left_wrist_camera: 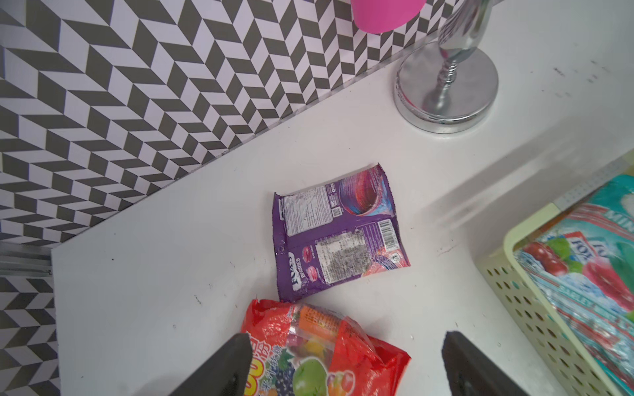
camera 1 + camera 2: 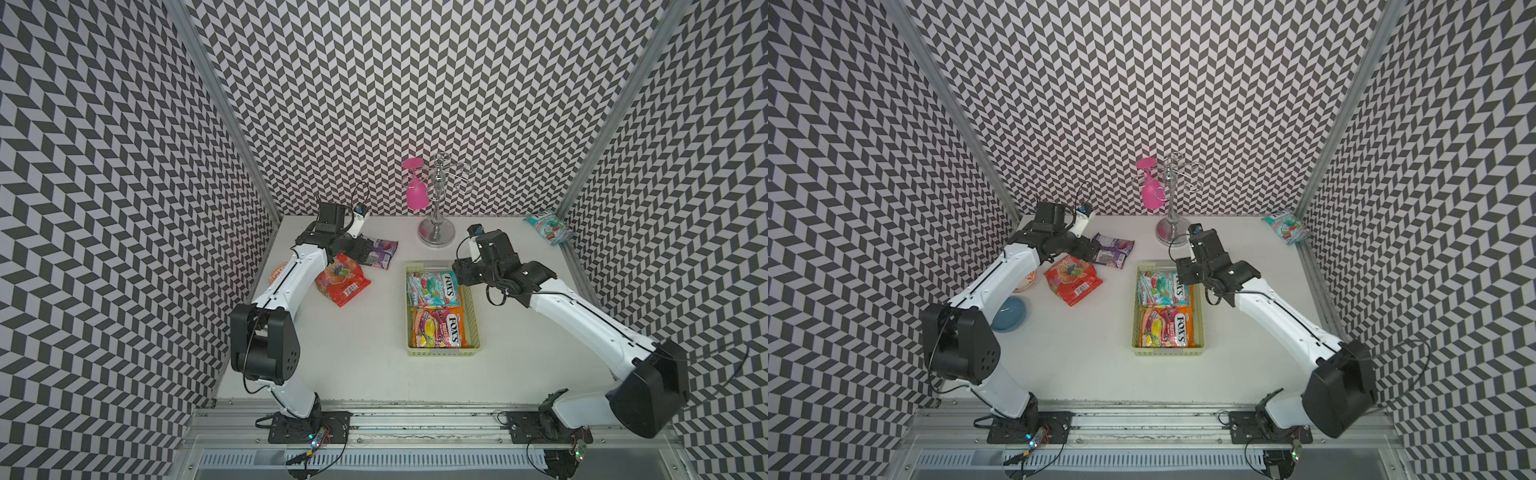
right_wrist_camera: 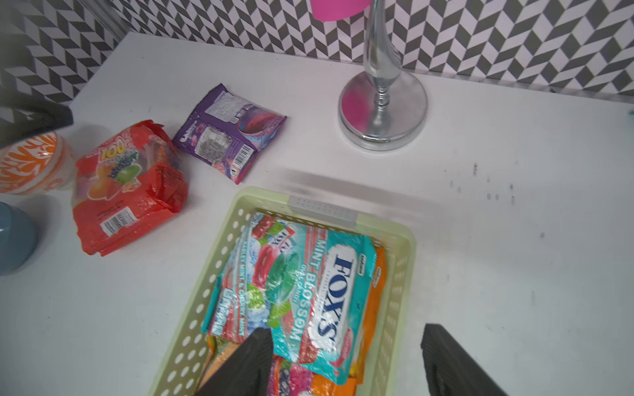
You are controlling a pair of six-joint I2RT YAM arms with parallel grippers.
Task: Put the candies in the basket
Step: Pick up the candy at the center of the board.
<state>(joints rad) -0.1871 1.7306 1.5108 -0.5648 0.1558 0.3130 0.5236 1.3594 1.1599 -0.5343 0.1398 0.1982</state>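
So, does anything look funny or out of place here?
Yes. One teal bag lies alone in the back corner, far from the basket. The red bag looks crumpled and puffed up, not flat.

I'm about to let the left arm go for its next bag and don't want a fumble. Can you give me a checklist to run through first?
1. The left gripper is open: ok, jaws apart.
2. Target beneath it: ok, the red bag lies on the table under the open jaws.
3. The right gripper is empty: ok, jaws apart above the teal mint bag lying in the basket.
4. Free path to the basket: cannot tell; the right gripper hangs over its far end.
5. All candies in: not ok; the red bag, the purple bag and the corner teal bag lie outside.
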